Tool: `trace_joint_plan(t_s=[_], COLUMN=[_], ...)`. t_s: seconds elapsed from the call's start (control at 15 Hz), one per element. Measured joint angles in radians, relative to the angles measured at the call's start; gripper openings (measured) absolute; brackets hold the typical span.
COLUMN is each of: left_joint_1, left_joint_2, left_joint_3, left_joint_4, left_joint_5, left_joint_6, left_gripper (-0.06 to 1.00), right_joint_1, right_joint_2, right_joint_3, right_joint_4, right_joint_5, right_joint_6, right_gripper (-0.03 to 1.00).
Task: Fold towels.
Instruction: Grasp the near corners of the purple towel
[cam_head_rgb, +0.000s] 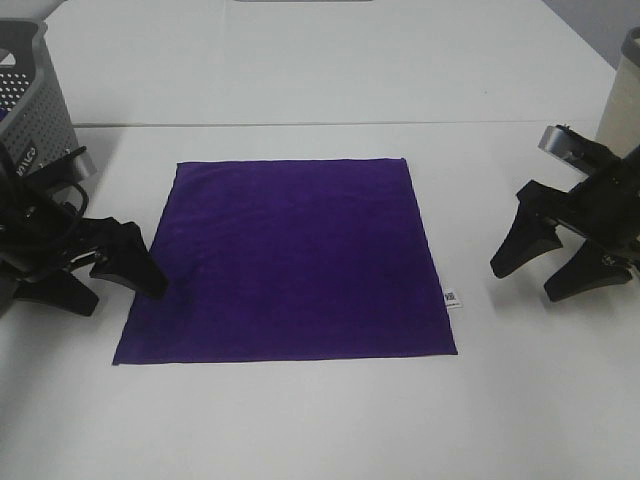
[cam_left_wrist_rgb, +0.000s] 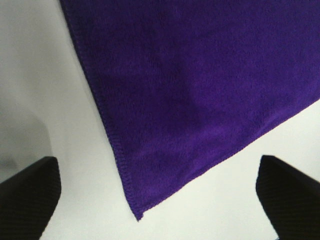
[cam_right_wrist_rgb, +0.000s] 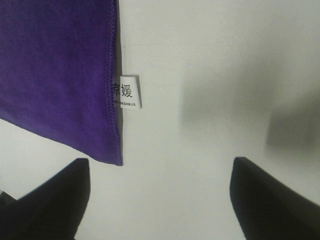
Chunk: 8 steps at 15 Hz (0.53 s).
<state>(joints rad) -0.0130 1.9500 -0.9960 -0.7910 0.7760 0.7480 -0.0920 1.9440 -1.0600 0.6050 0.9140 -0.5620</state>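
**A purple towel lies flat on a white surface, with wide-open jaws on each side.**

Closest is a strip of bare white surface (cam_head_rgb: 300, 420). Next comes the towel (cam_head_rgb: 290, 260), deep purple and square, spread out flat in the middle. A small white label (cam_head_rgb: 451, 298) sticks out from its right edge, close to the near right corner. The left jaws sit low, just beside the towel's left edge, spread wide and holding nothing. In the left wrist view a towel corner (cam_left_wrist_rgb: 139, 215) lies between the two black tips. The right jaws are out to the right, a little apart from the towel, also spread wide and holding nothing. Farther back, a grey basket (cam_head_rgb: 30, 100) with holes stands on the left, and a pale tub (cam_head_rgb: 628, 90) stands on the right.
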Motion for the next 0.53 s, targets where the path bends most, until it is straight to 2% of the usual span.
trace_joint_plan(t_s=[0.13, 0.2, 0.27, 0.53], left_joint_1=[0.000, 0.000, 0.000, 0.000], left_joint_2=[0.009, 0.010, 0.010, 0.010], left_joint_3=[0.000, 0.000, 0.000, 0.000], left_joint_4=[-0.008, -0.014, -0.015, -0.015], left_joint_5=[-0.003, -0.003, -0.003, -0.007], left_joint_6=[0.018, 0.026, 0.026, 0.010], left_gripper=[0.99, 0.99, 0.99, 0.99], right_joint_1=[0.026, 0.084, 0.103, 0.109], right_joint_2=[0.010, 0.049, 0.073, 0.098], right_joint_3=[0.003, 0.004, 0.005, 0.004], right_joint_4=[0.004, -0.004, -0.006, 0.023], right_joint_5=[-0.034, -0.062, -0.063, -0.068], right_joint_6=[-0.002, 0.011, 0.024, 0.030], right_gripper=[0.75, 0.75, 0.75, 0.74])
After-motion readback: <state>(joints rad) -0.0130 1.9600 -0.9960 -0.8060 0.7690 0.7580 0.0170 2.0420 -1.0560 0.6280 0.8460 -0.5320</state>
